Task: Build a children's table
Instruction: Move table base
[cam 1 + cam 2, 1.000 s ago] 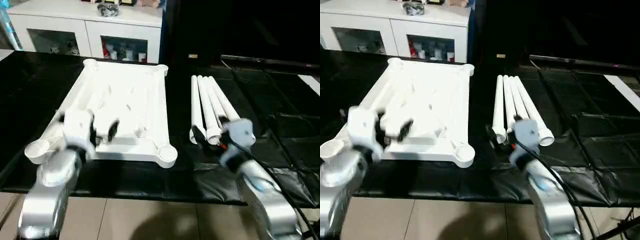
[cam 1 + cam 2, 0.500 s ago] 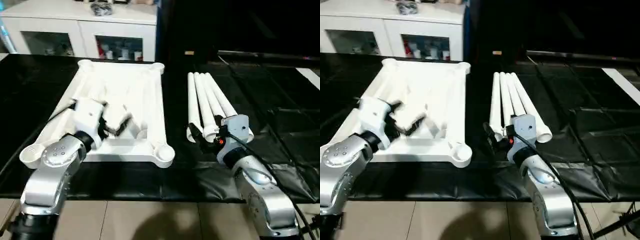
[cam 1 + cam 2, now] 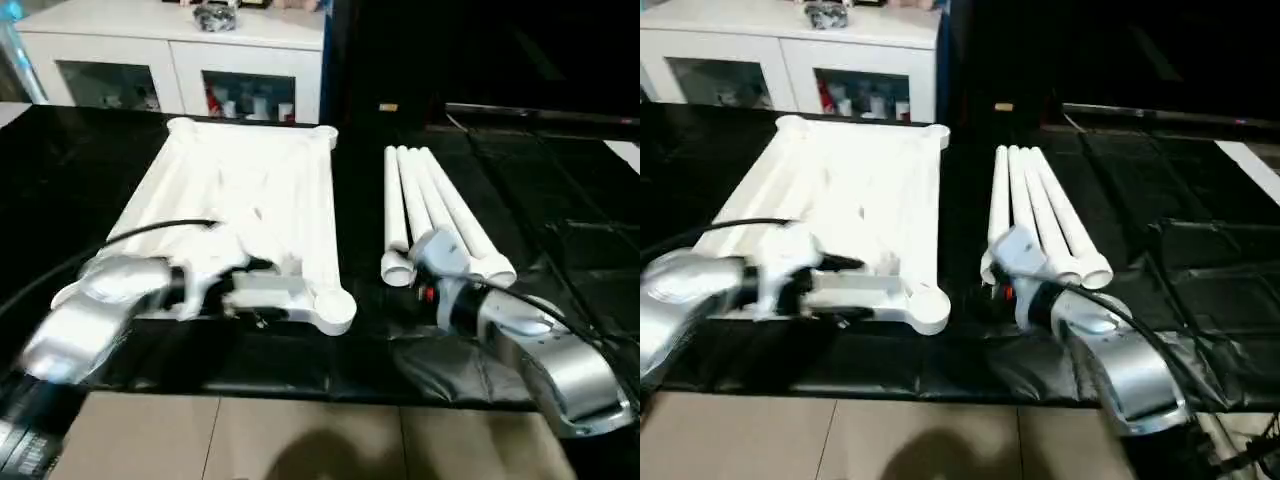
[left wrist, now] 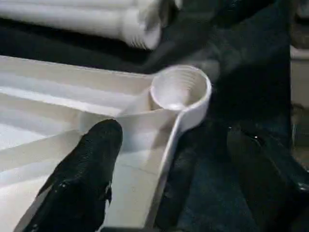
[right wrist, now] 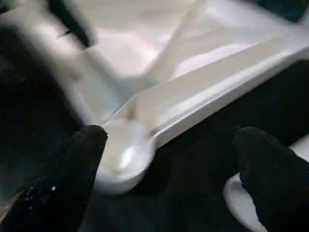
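Note:
The children's table top (image 3: 250,190) lies upside down on the black mat, ribbed underside up, a round socket (image 3: 335,311) at its near right corner. To its right lie several white tube legs (image 3: 430,205) side by side. My left gripper (image 4: 176,179) is open and straddles the top's near rim: one finger (image 4: 87,169) is over the ribbed inside, the other (image 4: 263,179) over the mat outside. My right gripper (image 5: 171,179) is open with nothing between its fingers. It sits low by the legs' near ends and points at the near right socket (image 5: 123,159).
A white cabinet with glass doors (image 3: 180,60) stands behind the table top. The black mat (image 3: 560,200) is creased on the right and ends at a front edge, with tiled floor (image 3: 300,440) below. A black cable (image 3: 150,232) runs along my left forearm.
My left arm has turned and brought its gripper over the top's near rim. My right gripper has turned left from the leg ends toward the near right socket. The camera has barely shifted.

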